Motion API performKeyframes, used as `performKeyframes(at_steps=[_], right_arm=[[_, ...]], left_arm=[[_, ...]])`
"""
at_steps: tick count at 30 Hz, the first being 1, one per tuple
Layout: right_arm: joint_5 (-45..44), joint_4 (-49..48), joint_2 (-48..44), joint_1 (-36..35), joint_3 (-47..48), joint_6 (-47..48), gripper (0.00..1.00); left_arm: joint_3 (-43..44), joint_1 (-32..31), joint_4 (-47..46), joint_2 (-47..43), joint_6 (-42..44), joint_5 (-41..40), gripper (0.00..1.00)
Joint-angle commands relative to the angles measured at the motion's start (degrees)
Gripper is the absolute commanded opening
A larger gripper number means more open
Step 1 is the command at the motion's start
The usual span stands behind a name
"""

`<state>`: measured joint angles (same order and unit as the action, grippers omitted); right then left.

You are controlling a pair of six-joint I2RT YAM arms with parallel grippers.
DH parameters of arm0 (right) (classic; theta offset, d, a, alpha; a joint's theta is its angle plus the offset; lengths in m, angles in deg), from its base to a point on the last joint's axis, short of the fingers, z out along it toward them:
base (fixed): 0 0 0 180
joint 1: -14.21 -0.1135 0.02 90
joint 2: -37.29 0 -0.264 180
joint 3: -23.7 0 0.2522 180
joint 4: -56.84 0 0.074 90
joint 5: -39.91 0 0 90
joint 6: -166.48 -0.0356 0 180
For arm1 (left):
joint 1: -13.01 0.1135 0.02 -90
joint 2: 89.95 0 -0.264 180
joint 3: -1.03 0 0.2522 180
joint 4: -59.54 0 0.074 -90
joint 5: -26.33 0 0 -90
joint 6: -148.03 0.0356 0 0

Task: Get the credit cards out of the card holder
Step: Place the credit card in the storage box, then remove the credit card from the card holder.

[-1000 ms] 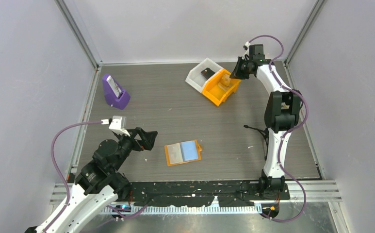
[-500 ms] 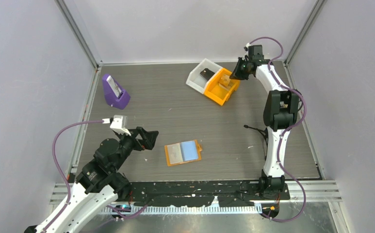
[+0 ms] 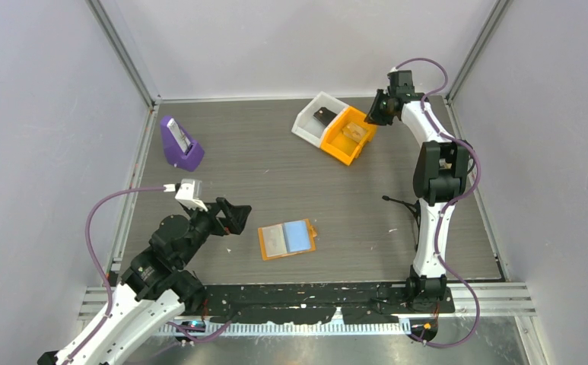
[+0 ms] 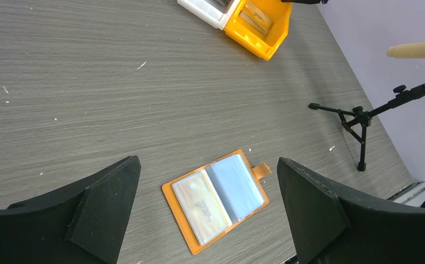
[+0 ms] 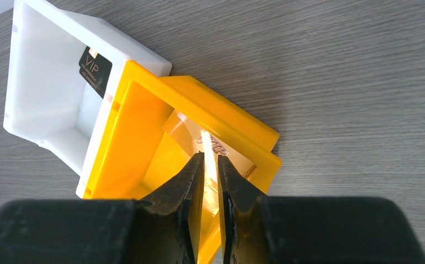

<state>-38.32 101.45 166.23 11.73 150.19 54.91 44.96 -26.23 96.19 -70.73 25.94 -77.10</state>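
The card holder point(image 3: 287, 239) lies open on the table, orange rim, a pale card point(image 4: 200, 204) in its left sleeve and a light blue panel on the right. In the left wrist view the holder point(image 4: 215, 198) sits just below my left gripper point(image 4: 207, 160), which is wide open and empty. The left gripper point(image 3: 233, 217) is to the holder's left. My right gripper point(image 3: 374, 112) hovers at the orange bin's point(image 3: 346, 148) far edge. Its jaws point(image 5: 210, 157) stand a narrow gap apart and hold nothing. A gold card point(image 5: 185, 129) lies in the orange bin point(image 5: 226, 107).
A white bin point(image 3: 303, 122) touches the orange bin and holds a black card point(image 5: 95, 69). A purple stand point(image 3: 180, 148) stands at the back left. A small black tripod point(image 3: 401, 205) stands by the right arm, also in the left wrist view point(image 4: 358, 118).
My right gripper has moved slightly down at the orange bin, leaving the gold card lying inside. My left arm has barely shifted.
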Motion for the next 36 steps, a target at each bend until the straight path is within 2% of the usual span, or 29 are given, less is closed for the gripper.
performKeyframes(at_steps=[1, 12, 20, 24, 27, 36], right_arm=[[-2.01, -1.55, -4.66, 0.28, 2.36, -1.00, 0.23], [-3.60, -0.41, -8.96, -1.71, 2.85, 0.77, 0.24], [-5.50, 1.04, -15.61, -8.77, -0.57, 4.59, 0.26], [-6.64, 1.17, -21.57, -14.13, -7.21, 5.15, 0.27], [-9.60, -1.08, -28.07, -18.98, -15.99, 5.59, 0.30], [-18.04, -12.39, -42.61, -36.01, -41.84, 0.44, 0.40]], left_arm=[[1.47, 0.10, -2.65, 0.05, -1.66, 1.35, 1.00], [1.26, 0.10, 3.67, -2.30, -4.33, -1.39, 1.00], [4.14, 0.12, 12.45, 0.45, -4.73, -2.21, 1.00], [6.43, 0.09, 16.02, 3.89, -2.94, -1.50, 1.00], [7.48, 0.13, 18.52, 5.42, -2.45, -2.59, 1.00], [3.89, 0.13, 19.89, 2.06, -4.91, -3.79, 1.00]])
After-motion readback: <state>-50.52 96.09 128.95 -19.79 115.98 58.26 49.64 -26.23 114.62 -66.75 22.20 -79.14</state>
